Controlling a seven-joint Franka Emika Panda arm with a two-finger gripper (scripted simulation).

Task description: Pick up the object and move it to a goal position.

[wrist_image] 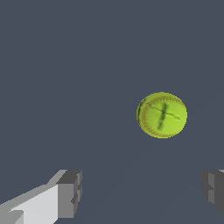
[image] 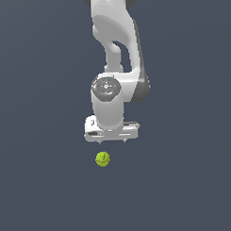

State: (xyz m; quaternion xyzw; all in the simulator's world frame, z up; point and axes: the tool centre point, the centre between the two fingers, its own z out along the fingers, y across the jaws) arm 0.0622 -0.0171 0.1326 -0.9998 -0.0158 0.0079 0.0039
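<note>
Wrist view: I see the ball (wrist_image: 162,115) apart from both fingers (wrist_image: 70,194), toward one o'clock; gripper (wrist_image: 142,192) spread wide, holding nothing.

Flat dark slate-blue backdrop (image: 39,186), even light, possibly floor

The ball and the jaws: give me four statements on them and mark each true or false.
1. The yellow-green ball is clamped between the jaws. False: it lies free, outside the gap.
2. The gripper stands open. True.
3. The ball carries thin dark seam marks. True.
4. In the exterior view the ball sits above the gripper. False: it shows below the gripper, slightly toward the exterior view's left.
</note>
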